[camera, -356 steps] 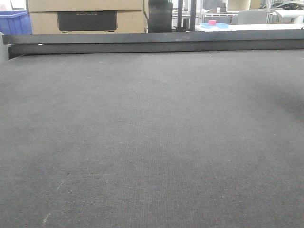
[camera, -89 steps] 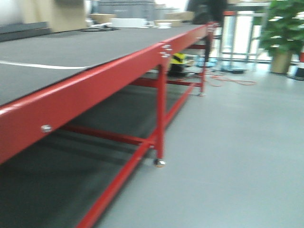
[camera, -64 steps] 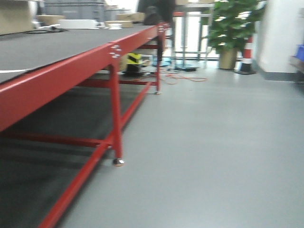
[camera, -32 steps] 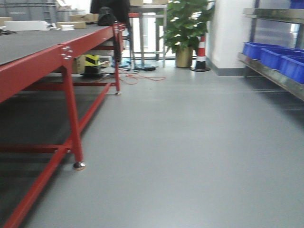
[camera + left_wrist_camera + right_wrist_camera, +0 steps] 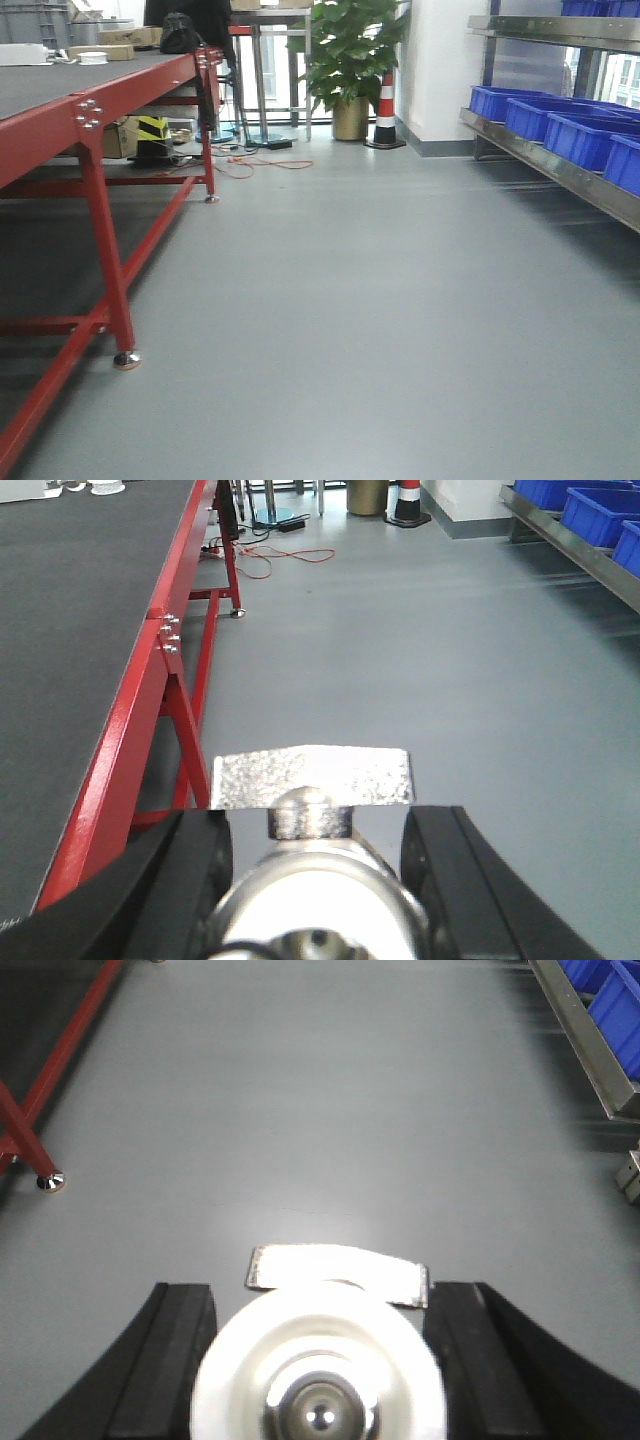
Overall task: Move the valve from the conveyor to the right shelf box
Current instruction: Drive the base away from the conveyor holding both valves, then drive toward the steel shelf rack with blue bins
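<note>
Two valves show, one in each wrist view. My left gripper (image 5: 318, 825) is shut on a silvery valve (image 5: 312, 778) with its flat lever handle on top, black fingers (image 5: 185, 880) pressing both sides. My right gripper (image 5: 322, 1295) is shut on a second valve (image 5: 320, 1360), seen end-on with a whitish round cap. The conveyor (image 5: 40, 85), a dark belt on a red frame, runs along the left; it also fills the left of the left wrist view (image 5: 70, 600). The right shelf (image 5: 540, 165) carries blue boxes (image 5: 575, 135).
Grey floor (image 5: 360, 300) stretches ahead between conveyor and shelf. A red conveyor leg (image 5: 105, 270) stands near left. At the far end are a potted plant (image 5: 350, 60), a striped cone (image 5: 385, 110) and cables (image 5: 250, 160) on the floor.
The front view has swung right, from the conveyor belt close up, past its red frame, to the aisle with the shelf of blue boxes now in sight.
</note>
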Robot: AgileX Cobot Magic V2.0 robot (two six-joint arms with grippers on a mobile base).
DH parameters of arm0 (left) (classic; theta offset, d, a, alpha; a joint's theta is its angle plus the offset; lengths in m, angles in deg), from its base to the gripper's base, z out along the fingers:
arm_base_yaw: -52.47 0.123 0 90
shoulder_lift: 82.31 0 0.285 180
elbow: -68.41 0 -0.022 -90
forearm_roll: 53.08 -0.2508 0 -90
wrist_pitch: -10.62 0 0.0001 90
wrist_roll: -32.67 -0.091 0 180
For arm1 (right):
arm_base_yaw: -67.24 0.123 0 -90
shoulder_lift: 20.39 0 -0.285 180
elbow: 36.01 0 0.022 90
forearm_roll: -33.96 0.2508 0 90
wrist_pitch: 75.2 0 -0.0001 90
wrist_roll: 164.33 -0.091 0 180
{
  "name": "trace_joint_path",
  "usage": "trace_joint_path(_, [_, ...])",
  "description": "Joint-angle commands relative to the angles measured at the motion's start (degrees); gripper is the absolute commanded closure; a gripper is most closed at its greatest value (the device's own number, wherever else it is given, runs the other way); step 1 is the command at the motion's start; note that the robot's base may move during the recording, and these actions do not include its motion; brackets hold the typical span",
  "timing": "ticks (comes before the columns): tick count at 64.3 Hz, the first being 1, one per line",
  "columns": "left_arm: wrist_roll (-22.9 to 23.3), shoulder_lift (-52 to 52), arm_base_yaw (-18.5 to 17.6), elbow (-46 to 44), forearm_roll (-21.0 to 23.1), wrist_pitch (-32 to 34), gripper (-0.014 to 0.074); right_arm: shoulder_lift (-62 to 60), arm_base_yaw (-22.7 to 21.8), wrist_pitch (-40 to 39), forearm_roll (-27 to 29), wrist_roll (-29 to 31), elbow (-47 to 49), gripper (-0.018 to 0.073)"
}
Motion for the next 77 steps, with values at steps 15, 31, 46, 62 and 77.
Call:
trace_joint_path(15, [0.4,0.7,-0.1,-0.8,0.4,3.1,0.0707,-0.9,-0.1,-4.1,-0.3,0.1,1.0,0.0711])
trace_joint_path(31, [0.4,0.7,-0.1,-0.8,0.4,3.1,0.0707,-0.9,-0.1,-4.1,-0.3,0.1,1.0,0.0711])
trace_joint_path(46, [0.4,0.7,-0.1,-0.8,0.4,3.1,0.0707,-0.9,-0.1,-4.1,-0.3,0.1,1.0,0.0711])
trace_joint_path(62, [0.4,0.7,-0.1,-0.8,0.4,3.1,0.0707,-0.9,-0.1,-4.1,-0.3,0.1,1.0,0.0711])
trace_joint_path(77, [0.4,0.7,-0.1,-0.8,0.4,3.1,0.0707,-0.9,-0.1,-4.1,-0.3,0.1,1.0,0.0711])
